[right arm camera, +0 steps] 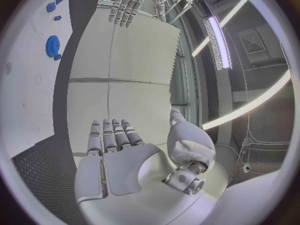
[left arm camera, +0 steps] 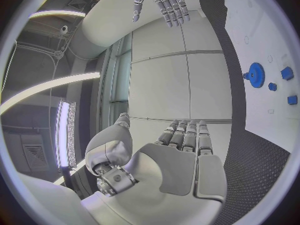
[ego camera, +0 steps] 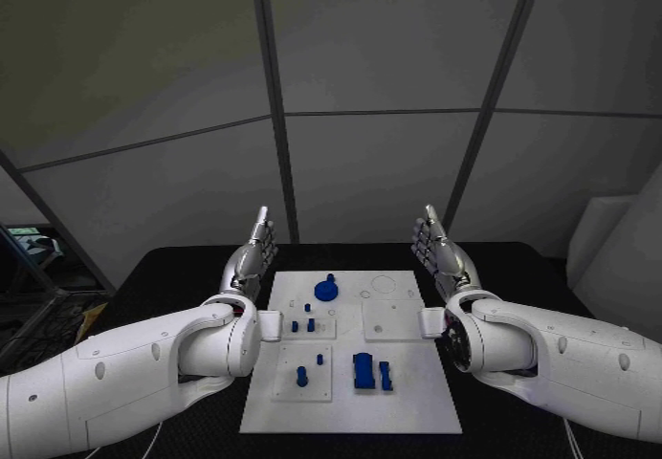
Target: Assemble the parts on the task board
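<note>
The white task board lies in the middle of the black table. On it sit a blue gear, two small blue pegs, another peg pair and a larger blue block. My left hand hangs at the board's left edge, fingers straight and apart, holding nothing. At the board's right edge my right hand is held the same way, empty. The left wrist view shows my left hand, the gear and the right hand. The right wrist view shows my right hand, the gear and the left hand.
The black table extends left and right of the board, under both arms. Grey wall panels stand behind the table's far edge. A pale object stands at the right beyond the table.
</note>
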Controlling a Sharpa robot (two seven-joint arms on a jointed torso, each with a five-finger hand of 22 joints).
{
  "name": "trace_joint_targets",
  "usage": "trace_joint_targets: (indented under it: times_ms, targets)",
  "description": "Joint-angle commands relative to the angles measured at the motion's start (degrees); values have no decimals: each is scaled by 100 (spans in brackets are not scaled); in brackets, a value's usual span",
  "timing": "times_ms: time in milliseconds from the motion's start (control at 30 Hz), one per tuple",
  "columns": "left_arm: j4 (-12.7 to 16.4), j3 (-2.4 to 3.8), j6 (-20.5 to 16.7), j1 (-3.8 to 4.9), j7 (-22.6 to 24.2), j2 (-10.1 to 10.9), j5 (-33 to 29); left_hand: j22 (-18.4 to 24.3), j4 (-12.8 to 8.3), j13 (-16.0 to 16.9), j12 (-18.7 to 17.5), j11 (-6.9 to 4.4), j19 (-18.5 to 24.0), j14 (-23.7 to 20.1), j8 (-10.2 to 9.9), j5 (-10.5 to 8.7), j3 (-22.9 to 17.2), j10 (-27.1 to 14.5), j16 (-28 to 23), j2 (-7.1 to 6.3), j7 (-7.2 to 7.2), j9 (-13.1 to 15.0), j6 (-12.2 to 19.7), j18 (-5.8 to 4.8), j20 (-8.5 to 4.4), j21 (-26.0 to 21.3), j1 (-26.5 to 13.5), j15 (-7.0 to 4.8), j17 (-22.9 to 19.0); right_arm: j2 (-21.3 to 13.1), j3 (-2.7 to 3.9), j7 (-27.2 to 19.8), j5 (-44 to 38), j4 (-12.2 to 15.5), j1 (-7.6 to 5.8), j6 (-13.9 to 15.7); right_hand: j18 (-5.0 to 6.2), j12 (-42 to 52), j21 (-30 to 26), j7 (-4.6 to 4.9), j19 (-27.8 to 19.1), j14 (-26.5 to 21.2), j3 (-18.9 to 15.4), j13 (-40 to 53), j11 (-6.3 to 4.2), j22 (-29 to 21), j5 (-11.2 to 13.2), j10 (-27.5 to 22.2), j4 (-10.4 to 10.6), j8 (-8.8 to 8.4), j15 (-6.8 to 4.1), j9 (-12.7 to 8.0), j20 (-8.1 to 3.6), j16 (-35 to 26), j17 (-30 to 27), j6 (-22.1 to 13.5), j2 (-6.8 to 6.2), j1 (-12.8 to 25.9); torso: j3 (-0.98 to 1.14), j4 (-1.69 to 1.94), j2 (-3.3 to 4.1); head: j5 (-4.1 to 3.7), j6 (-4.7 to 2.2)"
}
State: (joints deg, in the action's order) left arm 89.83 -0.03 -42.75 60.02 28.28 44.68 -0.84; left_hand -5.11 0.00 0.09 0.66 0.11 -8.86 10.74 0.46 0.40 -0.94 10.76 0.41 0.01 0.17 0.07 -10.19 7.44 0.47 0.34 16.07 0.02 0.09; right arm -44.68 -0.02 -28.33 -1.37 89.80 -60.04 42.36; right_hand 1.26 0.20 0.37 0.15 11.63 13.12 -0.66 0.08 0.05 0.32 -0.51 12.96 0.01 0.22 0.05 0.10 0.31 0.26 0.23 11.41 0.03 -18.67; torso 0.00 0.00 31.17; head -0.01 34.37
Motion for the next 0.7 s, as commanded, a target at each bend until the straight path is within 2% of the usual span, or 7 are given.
trace_joint_targets:
  times_ms: [33,500,533,600,633,667,700]
  targets:
    - [13,3,-137,14,151,1,84,511,0,-9,-66,-11,295,-353,-46,-40,94,-349,-41,-1,-17,-7,336,-225,-47,-34,-525,-2,-9,-1,2,-146,137,15,-12,175,-126,-20,-37,-15,-381,-428,66,-8,-5,-32,51,-425,-1,-22,-5,-10,-31,-26,-23,-374,-3,610,0,0,1,1,1]
    - [13,3,-137,14,151,1,84,511,0,-9,-66,-11,886,-652,-46,-40,94,-650,-41,-1,-17,-7,611,-223,-47,-34,-984,-2,-9,-1,2,-146,137,15,-12,175,-126,-20,-37,-15,-704,-797,66,-8,-5,-32,51,-783,-1,-22,-5,-10,-31,-26,-23,-686,-3,1144,0,0,1,1,1]
    - [13,3,-137,14,151,1,84,511,0,-9,-66,-11,886,-662,-46,-40,94,-666,-41,-1,-17,-7,1019,-224,-47,-34,-998,-2,-9,-1,2,-146,137,15,-12,175,-126,-20,-37,-15,-712,-819,66,-8,-5,-32,51,-804,-1,-22,-5,-10,-31,-26,-23,-701,-3,1174,0,0,1,1,1]
    - [13,3,-137,14,151,1,84,511,0,-9,-66,-11,886,-1074,-46,-40,94,-1076,-41,-1,-17,-7,1019,-222,-47,-34,-1051,-2,-9,-1,2,-146,137,15,-12,175,-126,-20,-37,-15,-748,-852,66,-8,-5,-32,51,-836,-1,-22,-5,-10,-31,-26,-23,-736,-3,1218,0,0,1,1,1]
    - [13,3,-137,14,151,1,84,511,0,-9,-66,-11,886,-1074,-46,-40,94,-1076,-41,-1,-17,-7,1019,-222,-47,-34,-1054,-2,-9,-1,2,-146,137,15,-12,175,-126,-20,-37,-15,-1163,-1312,66,-8,-5,-32,51,-1296,-1,-22,-5,-10,-31,-26,-23,-1141,-3,1329,0,0,1,1,1]
    - [13,3,-137,14,151,1,84,511,0,-9,-66,-11,886,-1074,-46,-40,94,-1076,-41,-1,-17,-7,1019,-223,-47,-34,-1092,-2,-9,-1,2,-146,137,15,-12,175,-126,-20,-37,-15,-1163,-1312,66,-8,-5,-32,51,-1296,-1,-22,-5,-10,-31,-26,-23,-1141,-3,1867,0,0,1,1,1]
    - [13,3,-137,14,151,1,84,511,0,-9,-66,-11,886,-1074,-46,-40,94,-1076,-41,-1,-17,-7,1019,-224,-47,-34,-1143,-2,-9,-1,2,-146,137,15,-12,175,-126,-20,-37,-15,-1163,-1312,66,-8,-5,-32,51,-1296,-1,-22,-5,-10,-31,-26,-23,-1141,-3,1867,0,0,1,1,1]
